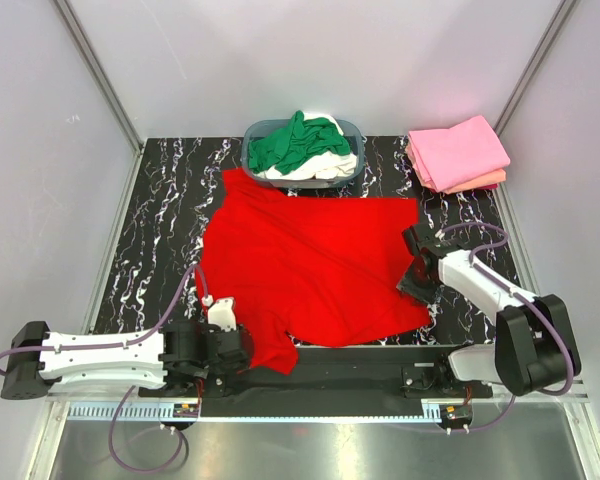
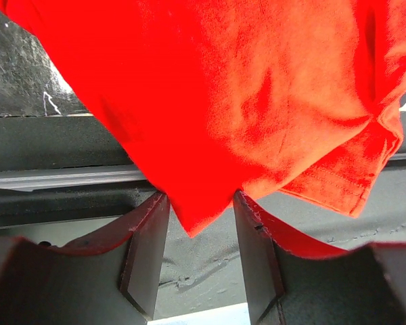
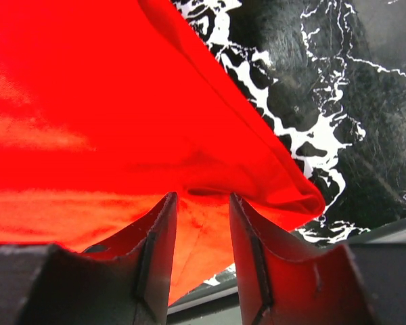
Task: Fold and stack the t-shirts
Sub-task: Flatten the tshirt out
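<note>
1. A big red shirt (image 1: 310, 265) lies spread out on the black counter (image 1: 170, 220) with white swirls. It takes up the middle of the counter and is not folded.
2. The near left corner of the red shirt hangs over the front edge of the counter, right by the left arm.
3. The left gripper (image 2: 200, 196) has its two fingers apart. A pointy corner of the red shirt hangs down into the gap between them.
4. The right gripper (image 3: 201, 198) is at the right edge of the red shirt. Its two fingers are apart too. The folded-over edge of the shirt lies just past the fingertips, on the counter.
5. A blue-grey basket (image 1: 248, 150) stands at the back of the counter, touching the far edge of the red shirt.
6. A green shirt (image 1: 290, 145) is bunched up on top in the basket. A white shirt (image 1: 320, 168) lies under it.
7. A folded pink shirt (image 1: 458, 150) sits at the back right corner of the counter, just a small gap away from the red shirt.
8. A salmon shirt (image 1: 485, 181) peeks out from under the pink one, so the two make a small pile.
</note>
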`<state>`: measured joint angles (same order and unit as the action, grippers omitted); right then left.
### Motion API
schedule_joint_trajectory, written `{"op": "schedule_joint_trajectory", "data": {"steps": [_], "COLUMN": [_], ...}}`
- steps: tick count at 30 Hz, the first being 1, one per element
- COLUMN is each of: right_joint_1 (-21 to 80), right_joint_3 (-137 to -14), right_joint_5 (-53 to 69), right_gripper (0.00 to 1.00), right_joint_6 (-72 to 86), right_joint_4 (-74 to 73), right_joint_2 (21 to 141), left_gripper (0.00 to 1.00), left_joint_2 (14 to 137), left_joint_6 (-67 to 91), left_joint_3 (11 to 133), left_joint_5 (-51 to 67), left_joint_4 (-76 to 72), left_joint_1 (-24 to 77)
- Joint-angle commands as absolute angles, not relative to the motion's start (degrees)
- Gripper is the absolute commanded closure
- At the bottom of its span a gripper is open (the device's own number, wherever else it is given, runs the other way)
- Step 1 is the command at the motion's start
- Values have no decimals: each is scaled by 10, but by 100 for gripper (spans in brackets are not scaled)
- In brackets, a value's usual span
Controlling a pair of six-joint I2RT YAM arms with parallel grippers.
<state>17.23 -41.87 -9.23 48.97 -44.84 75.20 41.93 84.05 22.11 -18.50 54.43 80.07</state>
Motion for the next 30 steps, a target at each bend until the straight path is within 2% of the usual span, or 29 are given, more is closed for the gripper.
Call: {"op": "schedule_joint_trajectory", "data": {"steps": [1, 8, 11, 12, 16, 19, 22, 23, 30], "right_joint_1": [171, 171, 171, 171, 171, 171, 171, 171, 174], "right_joint_3": [-427, -437, -435, -435, -432, -428, -416, -412, -374], "right_joint_5": [-118, -121, -117, -118, -120, -113, -91, -84, -39], "right_gripper": [57, 57, 66, 74, 87, 92, 94, 100, 100], "right_joint_6": [482, 475, 475, 477, 480, 483, 496, 500, 549], "right_joint_4": [-429, -422, -420, -424, -437, -448, -458, -464, -539], "right_joint_2": [770, 794, 795, 793, 771, 751, 720, 710, 561], "left_gripper": [52, 51, 52, 52, 52, 52, 52, 52, 52], "left_joint_2": [415, 416, 415, 416, 417, 422, 424, 425, 397], "left_joint_6": [842, 840, 840, 841, 840, 840, 840, 840, 842], "left_joint_3": [216, 213, 212, 211, 210, 211, 214, 216, 245], "left_joint_5": [-200, -199, -199, -199, -200, -200, -201, -202, -210], "left_joint_4": [528, 525, 522, 522, 519, 519, 522, 525, 560], "left_joint_1": [802, 802, 802, 802, 802, 802, 802, 802, 802]}}
